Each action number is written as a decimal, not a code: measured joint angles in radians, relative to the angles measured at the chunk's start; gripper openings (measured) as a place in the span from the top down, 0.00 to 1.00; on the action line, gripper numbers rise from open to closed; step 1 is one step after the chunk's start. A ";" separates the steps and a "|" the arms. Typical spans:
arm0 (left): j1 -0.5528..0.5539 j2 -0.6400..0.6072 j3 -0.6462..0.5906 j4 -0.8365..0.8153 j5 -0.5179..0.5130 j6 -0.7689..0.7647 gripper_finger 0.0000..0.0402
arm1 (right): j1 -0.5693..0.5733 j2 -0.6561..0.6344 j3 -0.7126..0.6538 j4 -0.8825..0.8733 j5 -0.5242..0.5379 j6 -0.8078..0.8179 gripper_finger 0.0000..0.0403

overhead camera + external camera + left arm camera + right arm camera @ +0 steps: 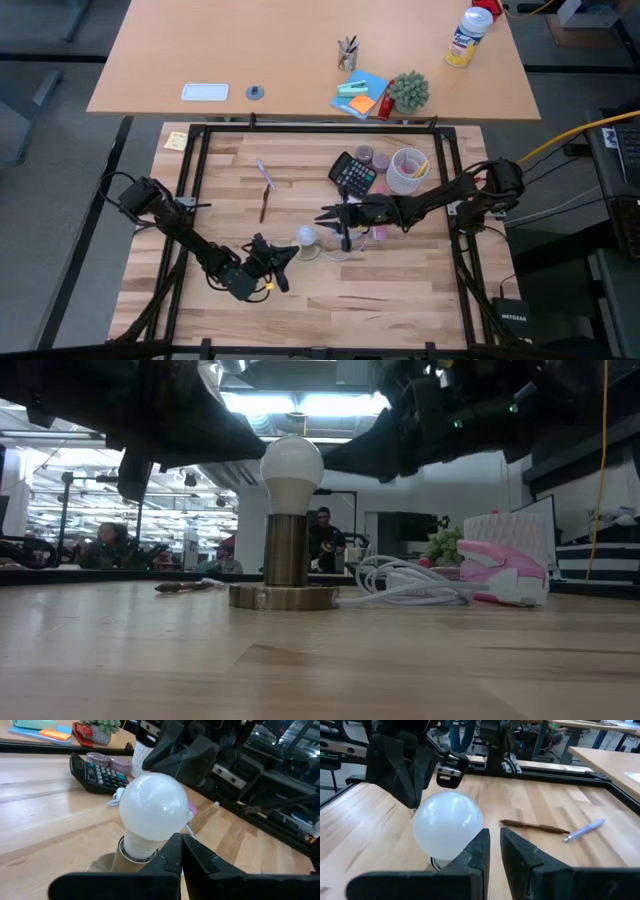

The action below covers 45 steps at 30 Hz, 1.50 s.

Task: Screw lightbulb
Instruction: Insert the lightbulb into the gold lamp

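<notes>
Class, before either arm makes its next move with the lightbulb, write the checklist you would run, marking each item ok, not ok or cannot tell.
1. Lightbulb upright in the brass socket: ok.
2. Socket base flat on the table: ok.
3. Bulb screwed fully home: cannot tell.
4. Left gripper shut, beside the bulb, not holding it: ok.
5. Right gripper has a narrow gap, nothing between its fingers: ok.
6. White cord lies clear of the socket base: cannot tell.
</notes>
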 joint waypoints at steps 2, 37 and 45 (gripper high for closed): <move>0.003 0.000 0.000 -0.001 0.000 0.007 1.00 | 0.000 0.018 0.000 0.022 0.000 0.001 0.87; 0.054 -0.001 0.000 -0.111 -0.116 -0.071 1.00 | 0.031 0.031 0.000 0.046 -0.216 0.178 0.87; 0.088 -0.001 0.000 -0.117 -0.112 -0.056 1.00 | 0.054 0.032 0.000 0.120 -0.218 0.177 0.87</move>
